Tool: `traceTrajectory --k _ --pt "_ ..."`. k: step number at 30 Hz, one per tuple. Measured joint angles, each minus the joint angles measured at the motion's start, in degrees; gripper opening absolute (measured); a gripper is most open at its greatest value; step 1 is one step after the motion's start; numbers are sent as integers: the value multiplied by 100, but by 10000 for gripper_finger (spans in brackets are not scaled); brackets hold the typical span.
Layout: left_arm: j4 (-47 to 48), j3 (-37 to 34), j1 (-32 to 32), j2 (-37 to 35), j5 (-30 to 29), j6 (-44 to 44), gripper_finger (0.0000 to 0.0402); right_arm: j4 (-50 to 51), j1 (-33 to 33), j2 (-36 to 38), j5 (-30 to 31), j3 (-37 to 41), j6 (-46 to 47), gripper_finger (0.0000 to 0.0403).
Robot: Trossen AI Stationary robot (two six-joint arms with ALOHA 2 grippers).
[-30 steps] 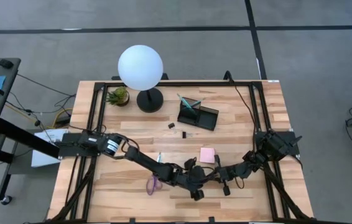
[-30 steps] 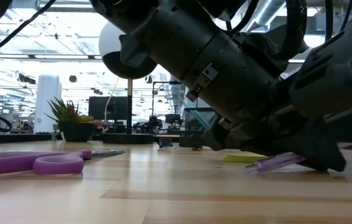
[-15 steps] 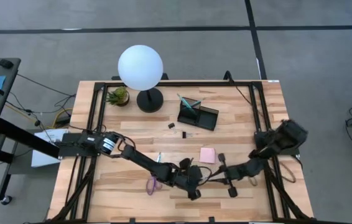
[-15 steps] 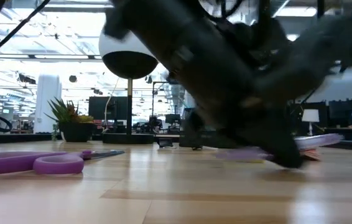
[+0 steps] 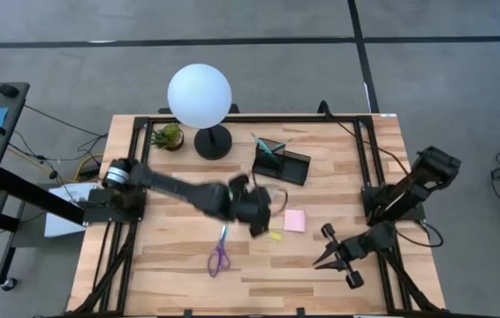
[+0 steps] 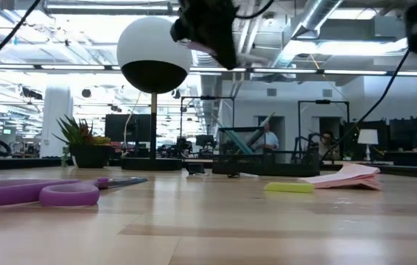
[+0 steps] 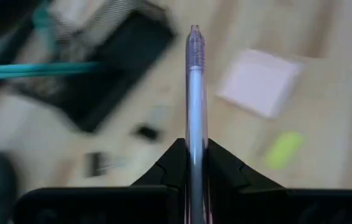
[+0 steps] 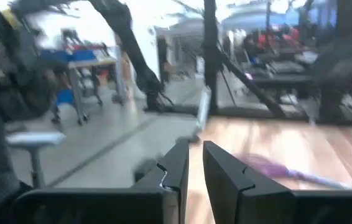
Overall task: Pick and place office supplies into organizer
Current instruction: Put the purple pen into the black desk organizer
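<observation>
— Pale wooden planks make up the table (image 5: 170, 265), with grey floor all round it. Where is the left gripper (image 5: 261, 215)?

— Raised over the middle of the table, between the small black rectangular desk organizer (image 5: 281, 162) and the square pink sticky pad (image 5: 295, 220). Its fingers are closed on a clear pink-purple pen (image 7: 194, 109), which sticks straight out past the fingertips in the left wrist view.

— And what lies past the pen tip?

— The organizer (image 7: 111, 59) with a thin teal pen (image 7: 33, 70) slanting out of it, the sticky pad (image 7: 260, 83), a tiny yellow piece (image 7: 283, 149) and two small black clips (image 7: 145, 132). All of it is blurred.

— Does the pen touch anything?

— No, it hangs clear of the table. The low view shows the gripper (image 6: 212, 26) high up, beside the white globe lamp (image 6: 148, 55).

— The right gripper (image 5: 331, 256)?

— Near the table's front right corner, well apart from the supplies. Its fingers stand a narrow gap apart and hold nothing.

— What else is down on the wood?

— Purple-handled scissors (image 5: 219, 259) lie front of centre. The yellow piece (image 5: 275, 235) rests just beside the pad. Two clips (image 5: 244, 179) sit in front of the lamp (image 5: 200, 97), near the organizer. A small green potted plant (image 5: 168, 136) stands at the back left.
</observation>
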State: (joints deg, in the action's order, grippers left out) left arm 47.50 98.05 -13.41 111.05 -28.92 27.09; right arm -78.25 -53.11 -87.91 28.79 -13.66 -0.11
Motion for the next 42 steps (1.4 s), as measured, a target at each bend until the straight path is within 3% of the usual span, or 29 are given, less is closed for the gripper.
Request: traceTrajectory --k 3,7,12,17,20,28,30,32,37,42 --pt "1088 549 459 -1 -129 -256 21 25 183 -243 18 6 192 42" --pt "1356 959 990 33 -451 -886 21 26 471 -643 4 5 566 42" --pt "793 1020 1536 74 294 -2562 21 25 764 -1155 -22 1 1074 42" --pt "672 1020 1945 72 141 -3573 21 5 928 -1593 -43 1 1294 42" --pt "710 1020 2140 72 387 -4401 21 -7 1018 -1804 -43 1 1495 42" --pt "299 1023 2108 285 102 -6197 21 -23 1265 -2187 -46 -217 1713 42" --pt "140 1022 2074 388 -193 -6891 21 2 1301 -2219 -45 -304 1719 42" --pt "5 1023 2007 625 -852 -7488 21 81 1348 -2215 -87 -422 1721 42" --pt "-265 1022 2007 1154 -1764 -8496 21 94 1392 -2203 -282 -546 1770 42" --pt "-919 1020 1974 1593 -3172 -9735 21 202 1313 -2204 -611 -580 2131 42"
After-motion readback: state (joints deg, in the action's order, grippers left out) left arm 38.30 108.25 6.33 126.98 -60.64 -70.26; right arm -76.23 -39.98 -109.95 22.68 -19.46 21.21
